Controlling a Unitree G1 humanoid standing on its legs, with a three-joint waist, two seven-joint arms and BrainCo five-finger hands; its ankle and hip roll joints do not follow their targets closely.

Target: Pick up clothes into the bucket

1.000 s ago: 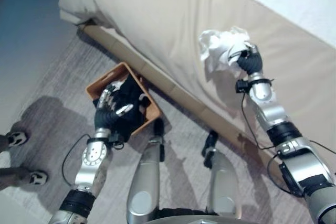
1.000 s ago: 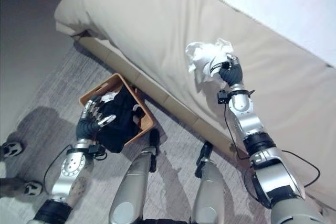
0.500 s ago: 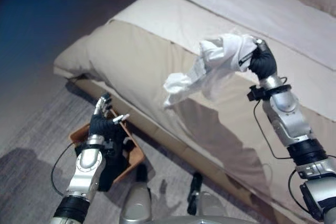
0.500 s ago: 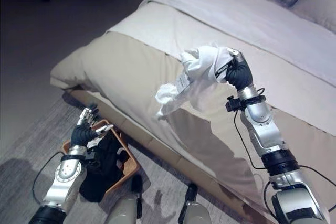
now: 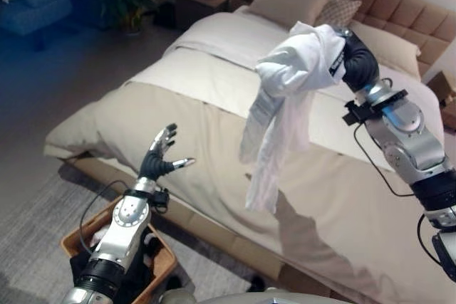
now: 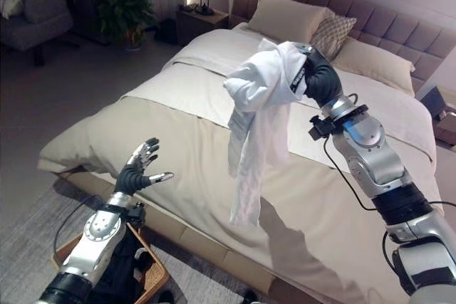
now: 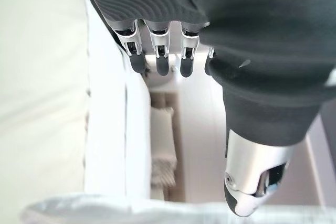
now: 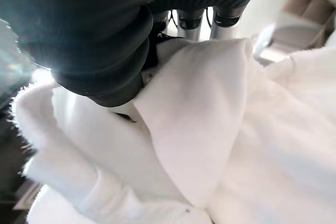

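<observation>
Your right hand [image 6: 320, 80] is raised above the bed [image 6: 178, 147], fingers curled round a white garment [image 6: 258, 115] that hangs free of the beige cover. Your left hand [image 6: 137, 169] sits low beside the bed's edge with its fingers spread and holding nothing. Below that arm stands the orange basket [image 6: 146, 284] on the floor, with dark clothes [image 6: 117, 275] inside it.

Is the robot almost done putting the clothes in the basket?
Partly. Done: dark clothes already lie in the orange basket on the floor by the bed. In hand: the right robot hand grips a white garment, dangling in the air above the bed. The left robot hand is open and holds nothing. Left: carrying the white garment over and dropping it in the basket.
</observation>
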